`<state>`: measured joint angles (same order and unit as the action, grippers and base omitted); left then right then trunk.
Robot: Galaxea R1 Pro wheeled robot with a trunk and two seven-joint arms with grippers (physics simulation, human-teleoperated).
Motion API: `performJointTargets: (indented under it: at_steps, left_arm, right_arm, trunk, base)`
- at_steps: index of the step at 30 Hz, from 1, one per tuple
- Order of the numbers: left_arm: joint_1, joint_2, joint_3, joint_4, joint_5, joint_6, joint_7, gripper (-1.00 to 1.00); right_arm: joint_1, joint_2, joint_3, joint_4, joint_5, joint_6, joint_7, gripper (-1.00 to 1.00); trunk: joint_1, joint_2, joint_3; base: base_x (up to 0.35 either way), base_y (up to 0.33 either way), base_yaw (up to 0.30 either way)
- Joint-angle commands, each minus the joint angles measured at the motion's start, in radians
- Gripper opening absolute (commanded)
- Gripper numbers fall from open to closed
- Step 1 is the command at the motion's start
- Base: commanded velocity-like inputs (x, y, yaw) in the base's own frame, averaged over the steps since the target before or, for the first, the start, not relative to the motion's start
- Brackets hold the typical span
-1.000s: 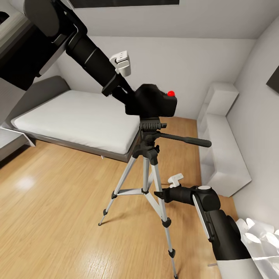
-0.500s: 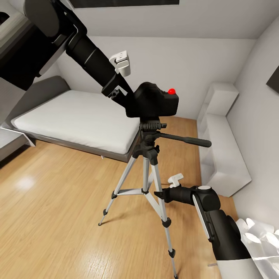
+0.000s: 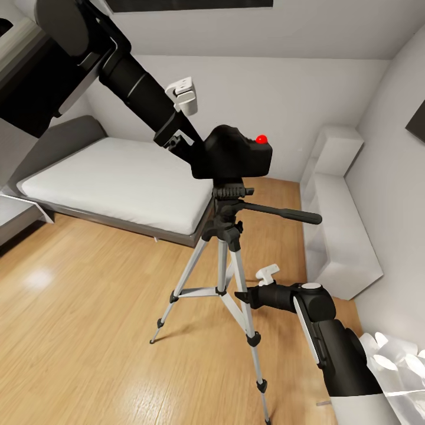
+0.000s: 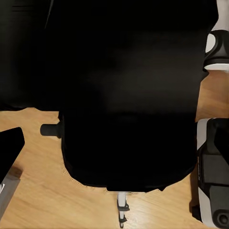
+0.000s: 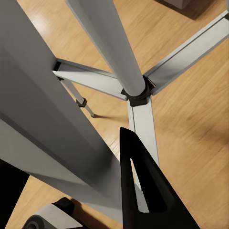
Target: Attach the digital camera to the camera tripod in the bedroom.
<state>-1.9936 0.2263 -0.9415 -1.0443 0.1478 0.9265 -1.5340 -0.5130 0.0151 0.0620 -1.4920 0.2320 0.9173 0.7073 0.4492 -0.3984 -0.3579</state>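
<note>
The digital camera (image 3: 233, 154), black with its red button (image 3: 261, 140) on top, sits directly over the dark head of the camera tripod (image 3: 224, 236), its underside meeting the mounting plate in the head view. The left gripper (image 3: 188, 144) reaches down from the upper left and meets the camera's rear corner; its fingers stand wide open on either side of the black body, and they do not clamp it. From the left wrist camera, the camera's dark bulk (image 4: 129, 95) blocks nearly everything, with a silver tripod leg (image 4: 122, 210) visible beneath it against the floor.

The tripod stands on the light wood floor (image 3: 88, 330) of the bedroom, three silver legs splayed, its long black pan handle (image 3: 283, 212) pointing toward the right wall. Low on the tripod, the right gripper (image 3: 242, 297) sits at the near leg. In the right wrist view, one dark finger (image 5: 143, 186) lies just beside a silver leg (image 5: 43, 129), close to the centre column and brace joint (image 5: 136, 93); the opposite finger is hidden, so it cannot be told whether this gripper is closed on the leg.

Behind the tripod lies the grey bed (image 3: 118, 183) with white mattress. White shelving (image 3: 339, 224) lines the right wall, near the pan handle's tip.
</note>
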Motion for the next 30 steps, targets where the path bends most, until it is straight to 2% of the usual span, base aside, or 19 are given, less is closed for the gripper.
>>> performJointTargets:
  at_steps: [1,23,27,30]
  left_arm:
    - [-0.002,0.002,-0.004,0.000,0.004,0.011,-0.002,1.00]
    - [-0.002,0.015,0.009,0.096,0.003,0.012,0.001,1.00]
    - [-0.002,0.019,0.016,0.119,0.003,0.013,0.016,1.00]
    - [-0.002,0.027,0.036,0.129,0.003,0.014,0.028,1.00]
  right_arm:
    - [-0.001,0.000,-0.002,0.009,0.080,0.011,0.008,-1.00]
    - [-0.001,0.000,-0.002,0.008,0.080,0.011,0.009,-1.00]
    - [-0.001,0.000,-0.002,0.008,0.080,0.011,0.009,-1.00]
    - [-0.001,0.000,-0.002,0.008,0.080,0.011,0.009,-1.00]
  trunk:
    - [0.001,-0.002,-0.002]
    - [0.001,-0.002,-0.002]
    - [0.001,-0.002,-0.002]
    - [0.001,-0.002,-0.002]
  base:
    - [0.000,0.000,0.000]
    - [0.000,0.000,0.000]
    - [0.000,0.000,0.000]
    - [0.000,0.000,0.000]
